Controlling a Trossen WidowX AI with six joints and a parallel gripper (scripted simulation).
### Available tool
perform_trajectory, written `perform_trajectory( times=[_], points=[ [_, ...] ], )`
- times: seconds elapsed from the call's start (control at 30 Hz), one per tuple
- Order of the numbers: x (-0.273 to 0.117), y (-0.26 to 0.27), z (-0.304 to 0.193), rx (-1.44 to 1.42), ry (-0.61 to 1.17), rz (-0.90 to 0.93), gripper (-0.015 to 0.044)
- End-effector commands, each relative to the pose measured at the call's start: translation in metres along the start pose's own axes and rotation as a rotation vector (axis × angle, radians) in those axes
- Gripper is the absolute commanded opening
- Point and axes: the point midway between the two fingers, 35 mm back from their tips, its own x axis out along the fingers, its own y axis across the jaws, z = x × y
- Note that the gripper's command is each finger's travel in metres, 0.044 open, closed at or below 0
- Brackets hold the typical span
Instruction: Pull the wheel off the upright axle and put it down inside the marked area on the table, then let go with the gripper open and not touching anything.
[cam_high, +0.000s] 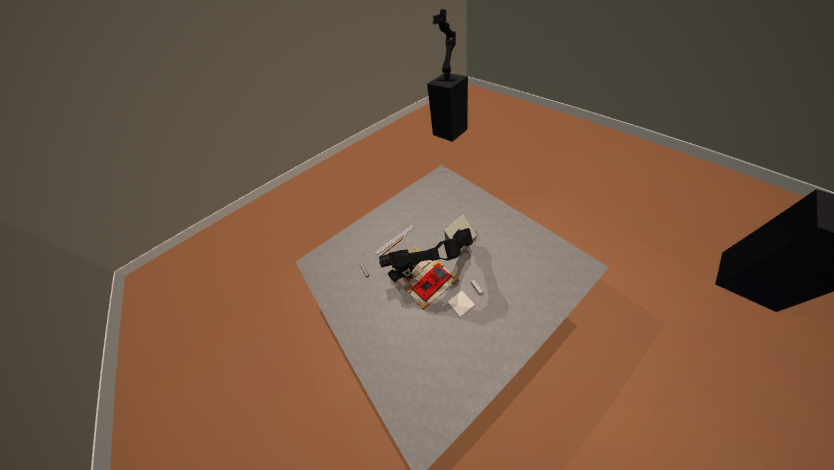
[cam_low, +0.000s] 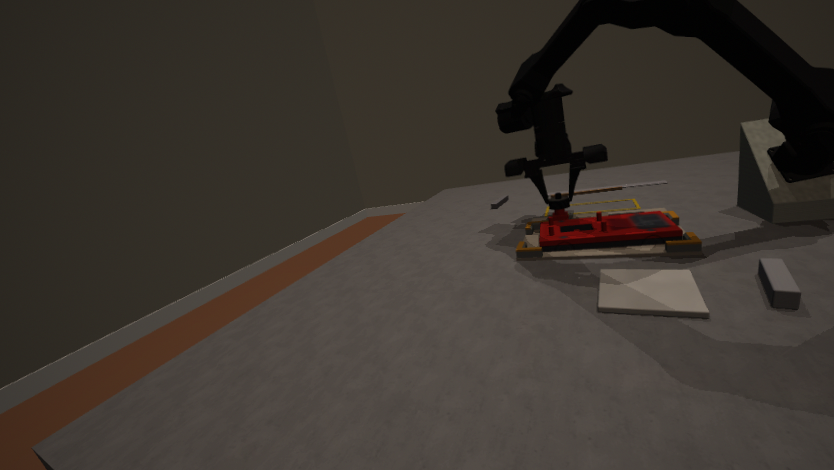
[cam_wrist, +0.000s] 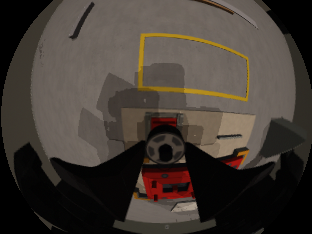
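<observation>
The wheel (cam_low: 558, 203) (cam_wrist: 165, 135) is a small black disc with a grey spoked face. It sits around the upright axle on a red stand, and the axle's dark tip (cam_low: 557, 195) shows above it. My gripper (cam_low: 558, 201) (cam_wrist: 164, 145) points down and is shut on the wheel, with one finger on each side. The red stand rises beside a red block (cam_high: 428, 286) (cam_low: 618, 230) (cam_wrist: 177, 178) on a pale board. The marked area is a yellow outline (cam_low: 606, 202) (cam_wrist: 141, 60) on the table beyond the board; nothing stands inside it.
Orange corner brackets (cam_low: 682, 244) hold the red block. A pale tile (cam_high: 461, 303) (cam_low: 647, 291) and a grey block (cam_high: 476, 287) (cam_low: 779, 283) lie on its near side. A small bar (cam_high: 364, 270) (cam_low: 499, 202) (cam_wrist: 81, 20) and a long strip (cam_high: 394, 240) lie beyond the board.
</observation>
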Motion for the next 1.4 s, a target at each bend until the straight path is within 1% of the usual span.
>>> perform_trajectory(
  times=[0.0, 1.37],
  points=[
    [-0.011, 0.000, 0.002, 0.008, -0.005, 0.014, 0.0000],
    [-0.025, 0.000, 0.002, 0.010, -0.004, 0.016, 0.0000]
  ],
)
